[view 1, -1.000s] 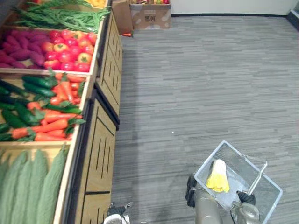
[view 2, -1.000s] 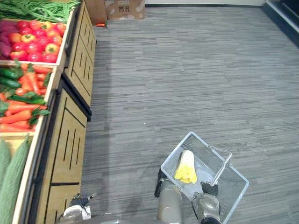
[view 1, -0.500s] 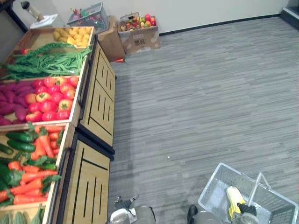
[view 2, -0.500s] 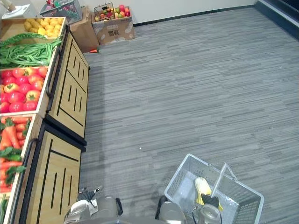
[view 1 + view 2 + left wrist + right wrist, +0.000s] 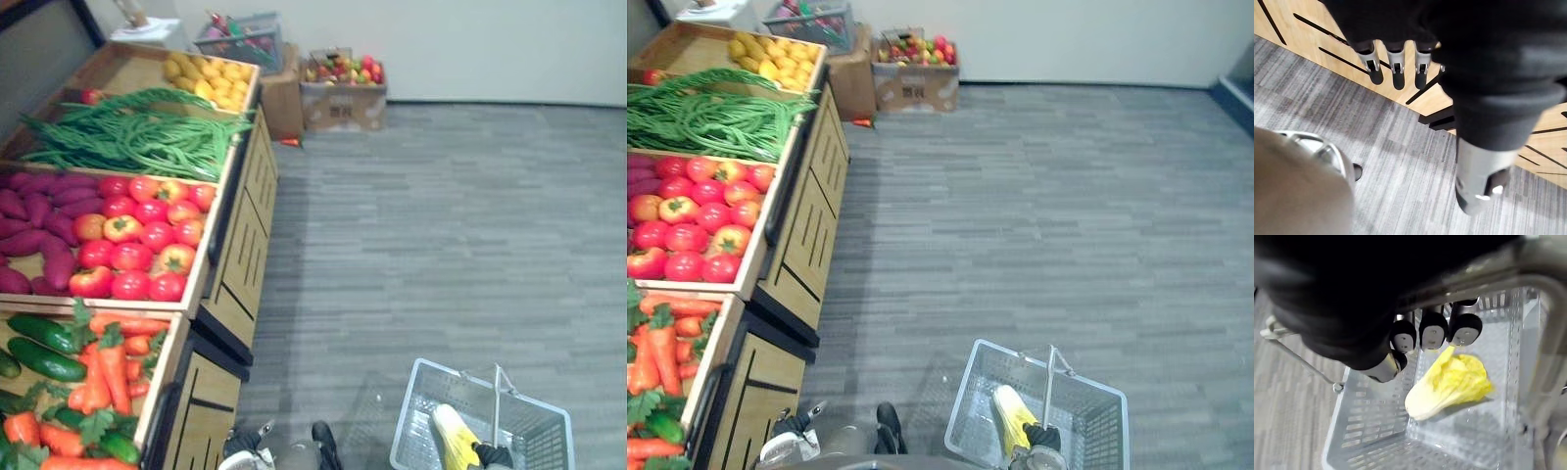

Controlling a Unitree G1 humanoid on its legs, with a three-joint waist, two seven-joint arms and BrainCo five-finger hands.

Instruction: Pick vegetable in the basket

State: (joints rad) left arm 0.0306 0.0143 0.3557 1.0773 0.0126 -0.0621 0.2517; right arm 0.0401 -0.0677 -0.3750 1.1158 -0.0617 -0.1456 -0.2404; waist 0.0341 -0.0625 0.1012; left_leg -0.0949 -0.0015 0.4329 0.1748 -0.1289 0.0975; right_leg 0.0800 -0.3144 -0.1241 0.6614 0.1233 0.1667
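A light grey plastic basket (image 5: pixel 419 406) hangs low at my right side, just above the grey floor. Inside lies a yellow-and-white cabbage (image 5: pixel 1449 384), also seen as the cabbage (image 5: pixel 1012 419) in the right eye view. My right hand (image 5: pixel 1432 330) has its fingers curled round the basket's metal handle (image 5: pixel 1488 271). The left hand (image 5: pixel 1397 73) hangs beside the wooden stand with relaxed fingers and holds nothing.
A wooden produce stand (image 5: pixel 240 264) runs along my left, with green beans (image 5: pixel 137 137), tomatoes (image 5: pixel 137 240), purple sweet potatoes (image 5: pixel 29 230), carrots and cucumbers (image 5: pixel 88 377). A cardboard box of fruit (image 5: pixel 343 93) stands by the far wall. Open grey floor (image 5: pixel 460 235) lies to the right.
The whole picture has shifted, so the camera moved: more of the far shelves and wall show. The basket with the cabbage stays in my right hand.
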